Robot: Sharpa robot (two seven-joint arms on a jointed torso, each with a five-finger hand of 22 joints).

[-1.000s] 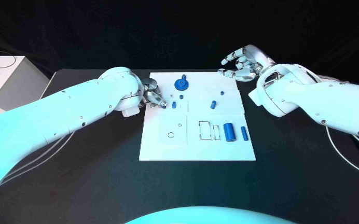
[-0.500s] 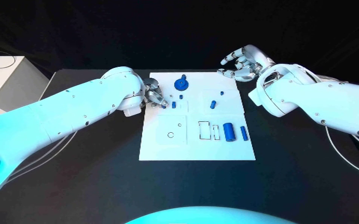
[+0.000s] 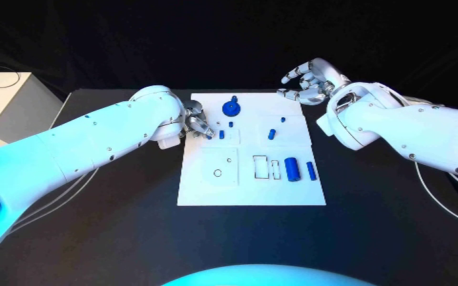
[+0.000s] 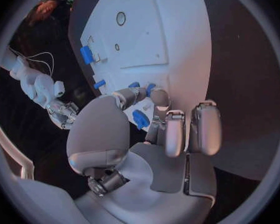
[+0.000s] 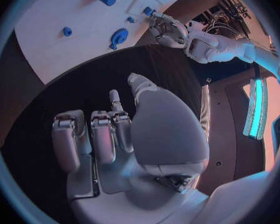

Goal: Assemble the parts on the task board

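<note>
The white task board (image 3: 250, 190) lies mid-table. On it are a blue gear (image 3: 232, 107), small blue pegs (image 3: 222, 134) (image 3: 231, 124) (image 3: 272, 133) (image 3: 283, 118), and two blue cylinders (image 3: 293, 169) (image 3: 311, 170). My left hand (image 3: 196, 122) sits at the board's far left edge, fingers curled, fingertips just beside the nearest peg. In the left wrist view a blue piece (image 4: 140, 118) shows between the thumb and fingers of that hand (image 4: 152, 129); I cannot tell whether it is held. My right hand (image 3: 307, 82) hovers off the board's far right corner, fingers apart, holding nothing (image 5: 115, 134).
A white box (image 3: 19, 104) stands at the table's left edge. The board has a round recess (image 3: 218, 172) and rectangular slots (image 3: 263, 165) in its near half. Black table surface lies in front of the board and to both sides.
</note>
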